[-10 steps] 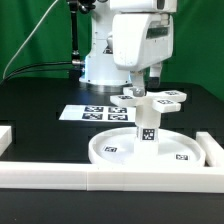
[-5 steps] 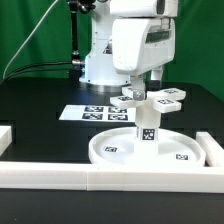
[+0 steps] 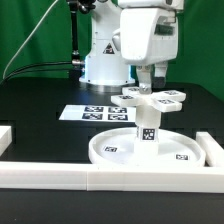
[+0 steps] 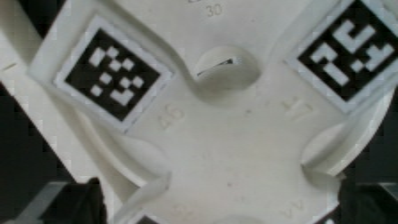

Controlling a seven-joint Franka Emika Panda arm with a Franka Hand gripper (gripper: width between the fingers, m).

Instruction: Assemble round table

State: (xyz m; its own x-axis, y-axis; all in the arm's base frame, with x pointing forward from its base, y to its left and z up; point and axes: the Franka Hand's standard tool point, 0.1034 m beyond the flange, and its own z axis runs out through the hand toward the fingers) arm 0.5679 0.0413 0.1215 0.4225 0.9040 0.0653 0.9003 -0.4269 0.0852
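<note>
The round disc [image 3: 115, 150] lies flat on the black table. The short cylinder leg [image 3: 147, 127] stands upright on its middle. The flat cross-shaped piece [image 3: 152, 97] sits on top of the leg, its tagged arms spread out level. My gripper [image 3: 149, 78] hangs just above the cross piece, its fingers apart and holding nothing. In the wrist view the cross piece [image 4: 222, 110] fills the picture with two tags showing. My gripper [image 4: 210, 208] has its dark fingers at the two lower corners, wide of the piece.
The marker board [image 3: 92, 113] lies on the table behind the disc. White border bars run along the front [image 3: 110, 178], the exterior view's left [image 3: 5, 135] and right [image 3: 214, 150]. The arm's white base [image 3: 100, 65] stands at the back.
My gripper has shifted toward the exterior view's right. The cross piece, leg and disc have stayed in place.
</note>
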